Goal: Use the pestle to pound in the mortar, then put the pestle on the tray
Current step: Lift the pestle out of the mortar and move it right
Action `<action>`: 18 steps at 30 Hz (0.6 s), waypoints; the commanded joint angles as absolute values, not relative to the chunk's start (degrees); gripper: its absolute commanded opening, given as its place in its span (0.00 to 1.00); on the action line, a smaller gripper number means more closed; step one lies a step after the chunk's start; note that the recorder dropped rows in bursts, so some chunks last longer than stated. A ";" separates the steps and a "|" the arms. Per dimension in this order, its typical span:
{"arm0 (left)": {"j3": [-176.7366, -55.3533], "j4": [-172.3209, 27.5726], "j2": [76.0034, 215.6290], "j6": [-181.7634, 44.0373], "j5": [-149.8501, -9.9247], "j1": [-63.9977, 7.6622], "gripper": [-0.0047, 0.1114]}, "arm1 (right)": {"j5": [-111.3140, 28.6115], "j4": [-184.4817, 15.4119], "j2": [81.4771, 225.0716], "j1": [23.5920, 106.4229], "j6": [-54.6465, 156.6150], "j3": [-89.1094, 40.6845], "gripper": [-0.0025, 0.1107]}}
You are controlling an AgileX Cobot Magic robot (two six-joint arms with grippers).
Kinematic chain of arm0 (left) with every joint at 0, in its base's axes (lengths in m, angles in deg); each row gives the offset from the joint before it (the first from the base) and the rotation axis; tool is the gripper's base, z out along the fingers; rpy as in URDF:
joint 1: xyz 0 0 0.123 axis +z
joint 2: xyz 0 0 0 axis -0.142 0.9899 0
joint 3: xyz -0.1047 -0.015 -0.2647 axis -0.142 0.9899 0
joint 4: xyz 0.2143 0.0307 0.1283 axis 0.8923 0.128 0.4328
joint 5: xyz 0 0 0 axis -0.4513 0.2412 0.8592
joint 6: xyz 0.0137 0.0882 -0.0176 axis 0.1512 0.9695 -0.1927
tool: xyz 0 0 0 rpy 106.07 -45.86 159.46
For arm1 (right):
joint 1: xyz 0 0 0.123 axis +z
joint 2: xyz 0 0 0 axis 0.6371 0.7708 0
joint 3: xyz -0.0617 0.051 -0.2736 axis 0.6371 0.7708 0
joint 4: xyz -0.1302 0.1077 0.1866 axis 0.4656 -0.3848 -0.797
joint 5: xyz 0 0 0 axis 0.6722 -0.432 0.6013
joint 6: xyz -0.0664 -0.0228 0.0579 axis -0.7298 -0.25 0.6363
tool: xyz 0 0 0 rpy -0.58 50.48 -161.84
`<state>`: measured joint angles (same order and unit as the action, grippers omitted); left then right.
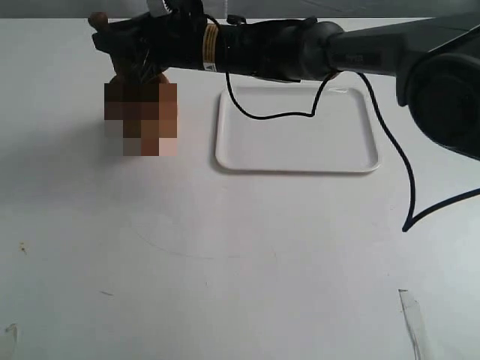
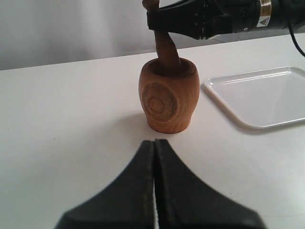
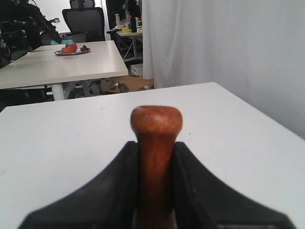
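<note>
1. While the right hand (image 1: 112,37) reaches across the counter (image 1: 225,262), it grips the pestle (image 1: 98,19) above the mortar (image 1: 142,112); the tray (image 1: 296,169) lies beside.
2. From the left wrist, the pestle's thick end sits inside the mortar, so pounding seems in hand; the left hand (image 2: 154,191) is pressed together, empty.
3. From the right wrist, the right hand clamps the pestle's neck below its knob; next it must lift clear, then cross to the tray.

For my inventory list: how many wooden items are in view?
2: the mortar stands on the table beside the tray; the pestle, held by the right gripper, dips into the mortar.
</note>
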<state>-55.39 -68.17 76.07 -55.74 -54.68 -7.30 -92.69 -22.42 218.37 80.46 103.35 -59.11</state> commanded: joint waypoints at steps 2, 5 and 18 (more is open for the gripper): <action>-55.35 -68.59 76.00 -56.21 -54.85 -7.75 0.04 | -92.44 -23.04 210.30 79.04 101.78 -59.11 0.02; -55.35 -68.59 76.00 -56.21 -54.85 -7.75 0.04 | -87.87 -17.28 206.28 78.24 103.63 -59.11 0.02; -55.35 -68.59 76.00 -56.21 -54.85 -7.75 0.04 | -72.53 15.41 198.92 74.53 129.98 -55.32 0.02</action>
